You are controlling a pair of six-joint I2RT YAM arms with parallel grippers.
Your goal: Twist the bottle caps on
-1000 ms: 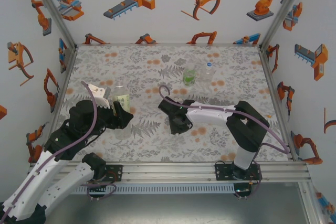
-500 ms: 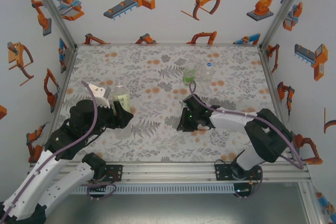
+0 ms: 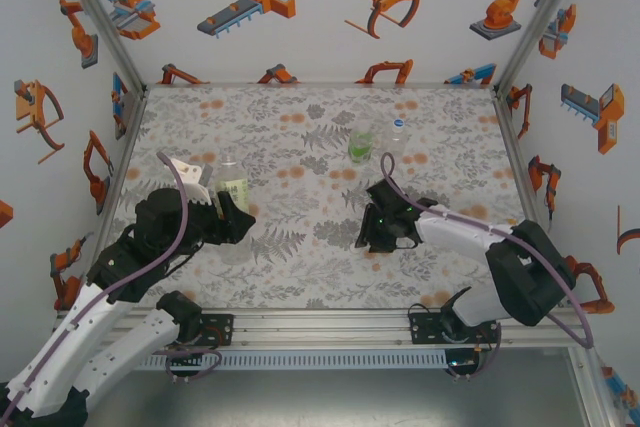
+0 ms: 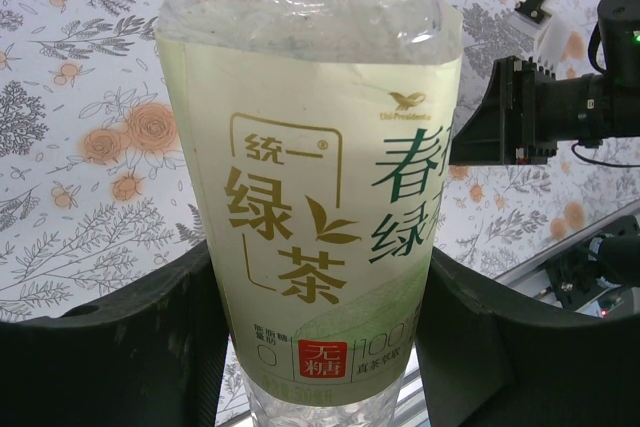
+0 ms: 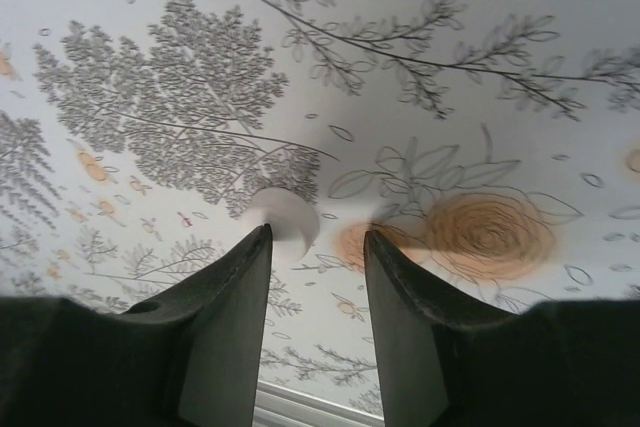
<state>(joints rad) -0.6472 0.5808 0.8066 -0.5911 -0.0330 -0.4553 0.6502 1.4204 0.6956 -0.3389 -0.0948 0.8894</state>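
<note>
My left gripper (image 3: 232,215) is shut on the bottle with the yellow-green label (image 3: 232,189), holding it upright at the left of the table; in the left wrist view that bottle (image 4: 310,197) sits tight between both fingers (image 4: 130,347). The bright green bottle (image 3: 361,144) and the nearly plain bottle (image 3: 397,137) stand at the back. My right gripper (image 3: 372,237) hangs low over the mat, open. In the right wrist view my right gripper (image 5: 316,239) has a white bottle cap (image 5: 287,223) just beyond its left fingertip, lying on the mat and partly hidden by it.
The floral mat (image 3: 300,277) covers the table inside white walls with robot pictures. The right arm (image 4: 560,107) shows at the right in the left wrist view. An aluminium rail (image 3: 330,322) runs along the near edge.
The right arm has swung to the right and a little back over the mat, its gripper coming down by the white cap. The left arm and its bottle have stayed put.
</note>
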